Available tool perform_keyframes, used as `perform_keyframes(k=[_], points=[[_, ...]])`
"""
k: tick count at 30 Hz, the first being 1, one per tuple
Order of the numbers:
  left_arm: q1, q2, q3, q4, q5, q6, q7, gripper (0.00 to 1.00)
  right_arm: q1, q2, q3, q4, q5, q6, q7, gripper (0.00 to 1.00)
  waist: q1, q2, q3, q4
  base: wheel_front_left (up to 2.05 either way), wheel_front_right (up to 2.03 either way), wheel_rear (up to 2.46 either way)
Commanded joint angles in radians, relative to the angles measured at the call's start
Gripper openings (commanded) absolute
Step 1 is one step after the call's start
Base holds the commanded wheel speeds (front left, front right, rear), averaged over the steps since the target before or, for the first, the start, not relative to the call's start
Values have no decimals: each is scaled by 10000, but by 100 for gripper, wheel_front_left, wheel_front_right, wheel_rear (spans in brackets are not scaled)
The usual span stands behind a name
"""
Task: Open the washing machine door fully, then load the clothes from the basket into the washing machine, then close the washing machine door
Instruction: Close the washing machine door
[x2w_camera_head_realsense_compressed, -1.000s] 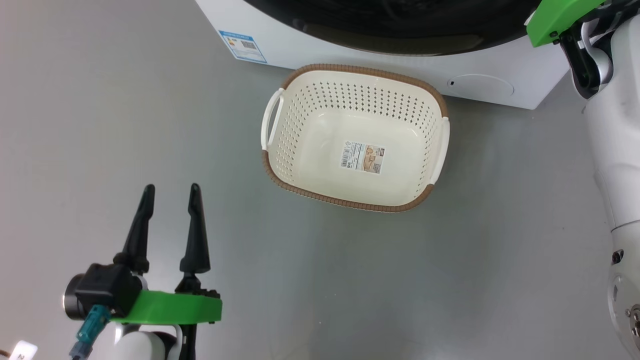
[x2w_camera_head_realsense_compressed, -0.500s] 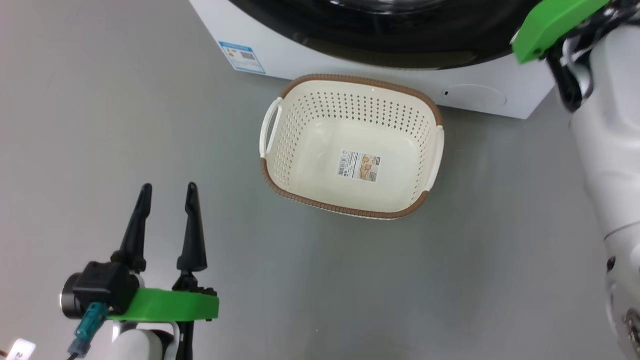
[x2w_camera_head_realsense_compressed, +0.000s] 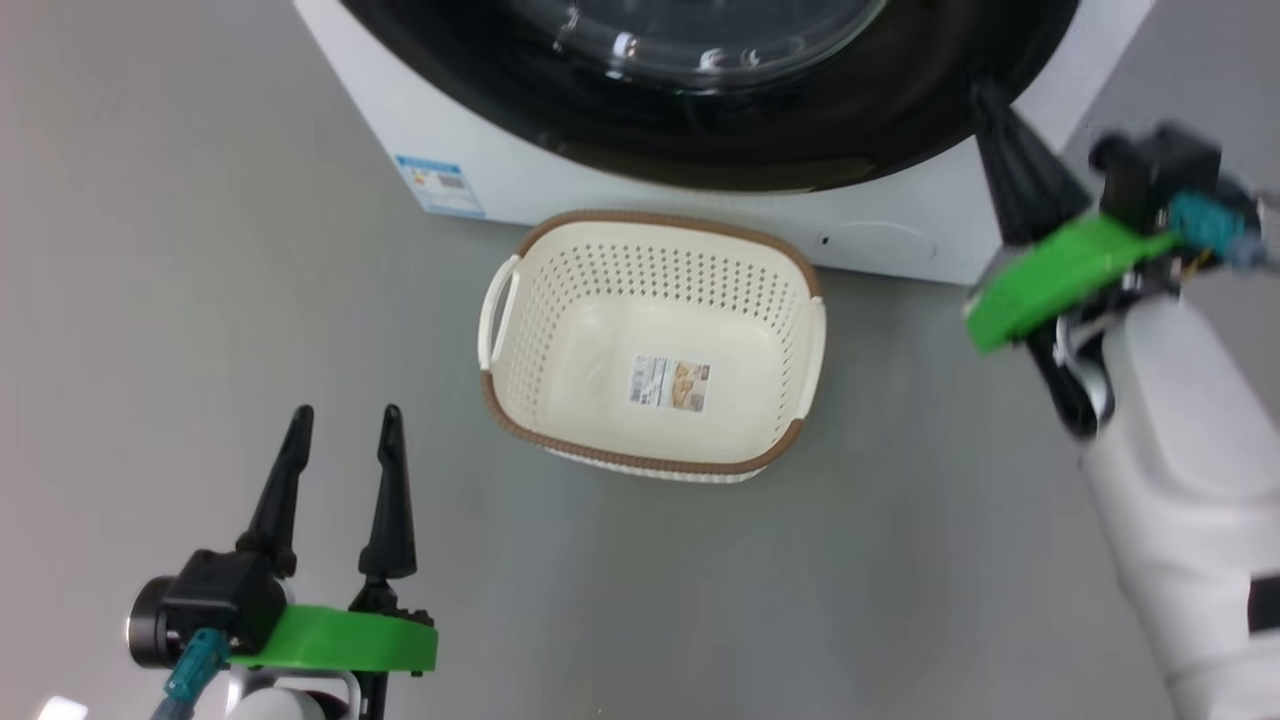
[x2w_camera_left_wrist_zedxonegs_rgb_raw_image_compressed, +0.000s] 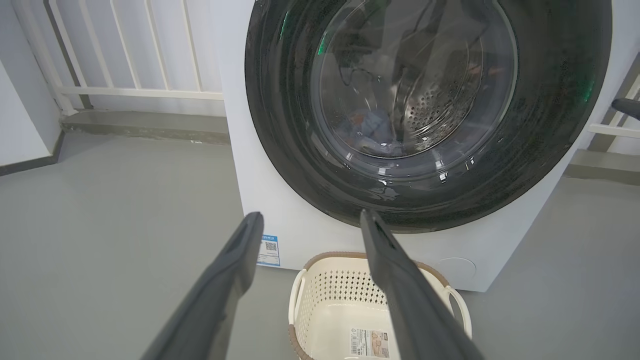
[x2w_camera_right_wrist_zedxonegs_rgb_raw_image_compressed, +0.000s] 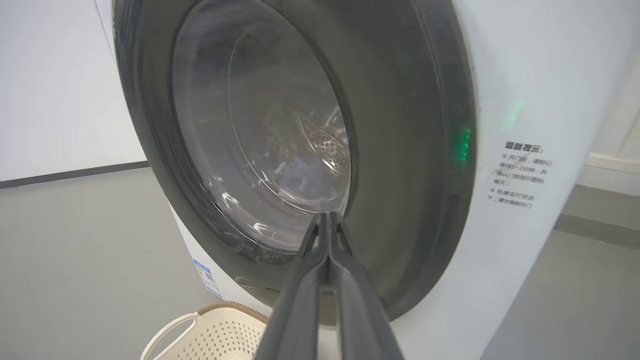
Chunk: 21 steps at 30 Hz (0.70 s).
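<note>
Right claw, shut, empty, near the closed door; left claw, wide open, empty, left of the basket.

On my feed the washing machine door has a glossy black frame, slick with reflections, around a bowl of clear glass. Through the glass I make out the drum, perforated steel with some bluish laundry in it. The washing machine body is smooth white and faintly shiny, painted-looking. The basket is cream plastic, semi-matt and punched with holes, with a brown woven-textured rim. A glossy paper sticker lies inside it. The fingers look like dark matt plastic. The floor is smooth grey with a dull sheen.
</note>
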Motion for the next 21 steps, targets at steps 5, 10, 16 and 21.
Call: perform_keyframes(k=[5,10,16,21], points=[[164,291,292,-118,91,-54,-72,100,1681,350,-266,-1507,60,-29,-114,100,0,-1,-660,-547,0,0,0],[324,389,207,-65,113,-50,34,100,3106,706,-900,-2596,-129,-29,-102,100,0,-1,-1119,-883,0,0,0],[727,540,214,-70,81,15,189,100,4660,1200,-1504,-3690,-374,-29,144,100,0,-1,-1711,-1352,0,0,0],[1037,615,189,-155,-4,21,324,100,5844,1440,-1754,-4498,-492,-29,508,100,0,-1,-2065,-1657,0,0,0]])
